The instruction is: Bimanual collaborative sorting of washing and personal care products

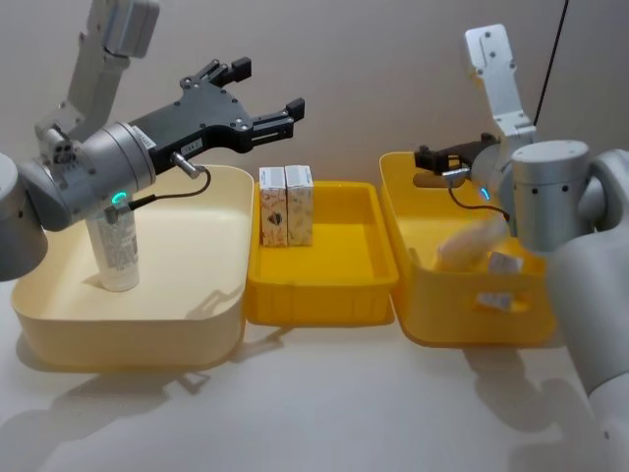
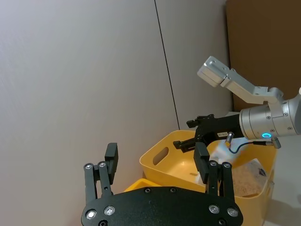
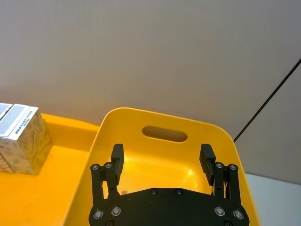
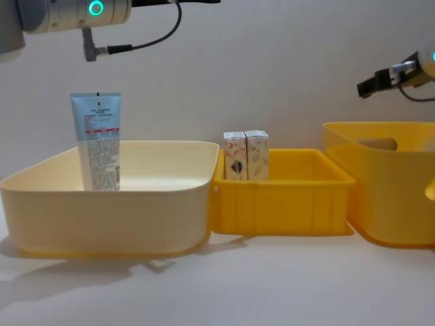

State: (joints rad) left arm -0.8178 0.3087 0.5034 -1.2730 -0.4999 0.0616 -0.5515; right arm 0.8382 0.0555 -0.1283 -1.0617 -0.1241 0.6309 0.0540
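Observation:
A light-blue squeeze tube (image 1: pixel 118 246) (image 4: pixel 98 139) stands upright in the left part of the cream bin (image 1: pixel 128 334). Two small patterned cartons (image 1: pixel 286 205) (image 4: pixel 246 155) (image 3: pixel 19 136) stand side by side at the far left corner of the middle yellow tray (image 1: pixel 324 295). My left gripper (image 1: pixel 267 88) (image 2: pixel 156 155) hangs open and empty in the air, above the cream bin's far right corner and the cartons. Above the far end of the deep yellow bin (image 1: pixel 472 324) (image 3: pixel 141 115), my right gripper (image 1: pixel 423 157) (image 3: pixel 162 153) (image 2: pixel 184 134) is open with nothing between its fingers.
Pale packets (image 1: pixel 472 241) (image 2: pixel 244 176) lie inside the deep yellow bin on the right. The three bins stand in a row, touching, with a grey wall close behind. Bare white table lies in front of them.

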